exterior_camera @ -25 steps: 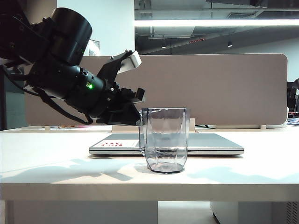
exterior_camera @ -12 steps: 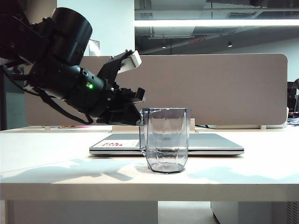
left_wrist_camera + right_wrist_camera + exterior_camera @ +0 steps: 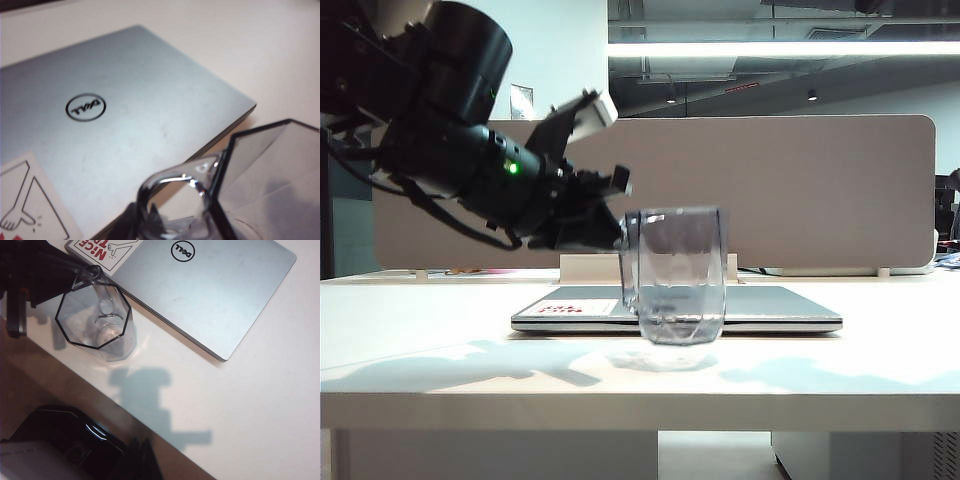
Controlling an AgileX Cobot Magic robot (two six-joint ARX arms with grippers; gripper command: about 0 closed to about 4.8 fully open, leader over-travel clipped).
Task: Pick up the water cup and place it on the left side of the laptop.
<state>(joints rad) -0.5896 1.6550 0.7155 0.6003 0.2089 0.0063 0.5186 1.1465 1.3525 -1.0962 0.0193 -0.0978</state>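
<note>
Cup (image 3: 675, 275) hangs clear of the bench (image 3: 440, 350) w/ a gap under its base, shadow on the bench surface below it. It's the smoky-grey faceted water cup, upright, in front of the laptop (image 3: 760, 308) in the exterior view, roughly over the laptop's front edge. Left claw (image 3: 615, 232) comes in from the left side of that view, pressed together on the cup's handle; left wrist view shows the handle loop (image 3: 172, 192) right up close w/ dark claw parts below it, cup rim beside. Laptop lies shut & flat on the bench, round logo (image 3: 85, 107) on lid, white sticker w/ red print (image 3: 102, 251) at one corner, the corner nearest the cup.

Right claw (image 3: 137, 457) sits well apart from cup & laptop, high above the near bench edge, looking down on both; only dark bits of it show at the frame's rim. Fingers pressed together, nothing in them. From there the cup's octagonal rim (image 3: 93, 315) shows just beside the laptop's sticker corner, not touching the lid.
</note>
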